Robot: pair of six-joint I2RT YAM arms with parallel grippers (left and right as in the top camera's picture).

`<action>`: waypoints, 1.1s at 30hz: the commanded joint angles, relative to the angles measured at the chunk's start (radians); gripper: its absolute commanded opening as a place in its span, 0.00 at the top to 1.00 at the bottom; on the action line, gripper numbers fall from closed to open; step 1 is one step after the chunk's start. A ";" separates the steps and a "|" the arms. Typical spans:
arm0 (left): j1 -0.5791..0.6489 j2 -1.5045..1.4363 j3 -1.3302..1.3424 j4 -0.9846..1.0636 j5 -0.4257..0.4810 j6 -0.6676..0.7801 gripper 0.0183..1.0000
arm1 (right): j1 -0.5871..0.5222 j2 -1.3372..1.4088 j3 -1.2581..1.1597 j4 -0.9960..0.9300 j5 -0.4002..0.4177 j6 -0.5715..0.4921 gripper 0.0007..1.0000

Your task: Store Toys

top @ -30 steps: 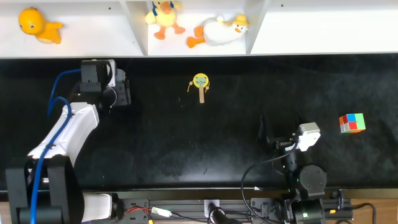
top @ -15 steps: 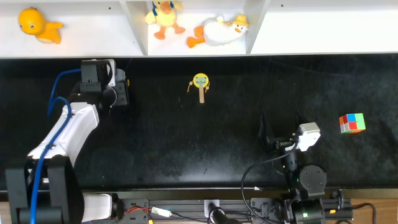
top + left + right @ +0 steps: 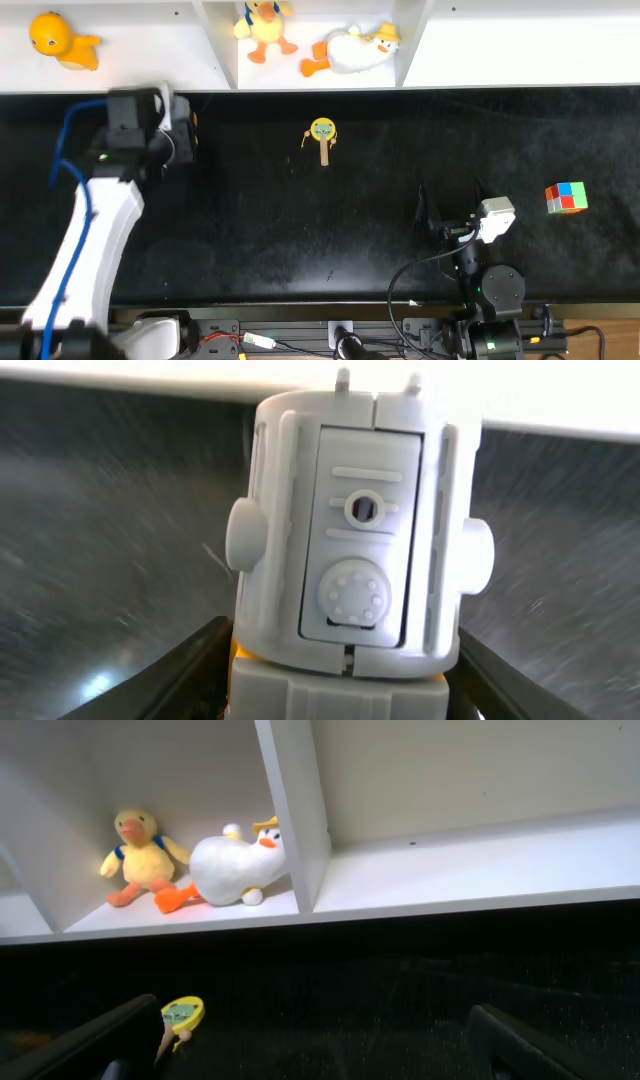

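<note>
Shelf: white, runs along the far side of the black desk and is split by upright walls into compartments.

Left compartment: one orange duck, sitting alone.

Middle compartment: yellow duck on the left and white goose on the right. They are just beside each other, and the goose lies against the right-hand wall.

Left hand: clamped on a white robot toy. One finger presses each side of the toy's lower body, and the toy stands upright between them. The hand sits at the left part of the desk, near the shelf's front edge and in front of the left compartment. I cannot tell whether the toy touches the desk.

Right hand: fingers spread wide, gripping nothing. It is high over the right part of the desk near the arm's base, well back from the shelf.

Loose on the desk:
- The rattle, with a yellow round head and a wooden handle, lies flat in front of the middle compartment, well apart from both hands.
- The many-coloured cube is near the desk's right side, to the right of the right hand and not touching it.
</note>
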 commanded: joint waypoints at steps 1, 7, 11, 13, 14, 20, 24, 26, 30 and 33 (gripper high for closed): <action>-0.002 -0.041 0.034 0.048 -0.063 -0.018 0.98 | 0.005 -0.009 -0.013 0.005 -0.006 -0.006 0.00; -0.001 0.034 0.035 0.225 -0.062 0.036 0.98 | 0.005 -0.009 -0.013 0.005 -0.006 -0.006 0.00; 0.003 0.113 0.037 0.360 -0.062 0.058 0.98 | 0.005 -0.009 -0.013 0.005 -0.006 -0.006 0.01; 0.007 0.153 0.041 0.414 -0.062 0.058 0.98 | 0.005 -0.009 -0.013 0.005 -0.006 -0.006 0.00; 0.010 0.172 0.043 0.441 -0.060 0.058 0.98 | 0.005 -0.009 -0.013 0.005 -0.006 -0.006 0.00; 0.024 0.251 0.078 0.512 -0.050 0.088 0.98 | 0.005 -0.009 -0.013 0.005 -0.006 -0.006 0.01; 0.030 0.295 0.110 0.514 -0.026 0.103 0.98 | 0.005 -0.009 -0.013 0.005 -0.006 -0.006 0.01; 0.030 0.309 0.120 0.515 -0.011 0.102 0.98 | 0.005 -0.009 -0.013 0.005 -0.006 -0.006 0.01; 0.030 0.314 0.122 0.513 -0.009 0.102 0.98 | 0.005 -0.009 -0.013 0.005 -0.006 -0.006 0.01; 0.030 0.314 0.122 0.513 -0.009 0.102 0.61 | 0.005 -0.009 -0.013 0.005 -0.006 -0.006 0.00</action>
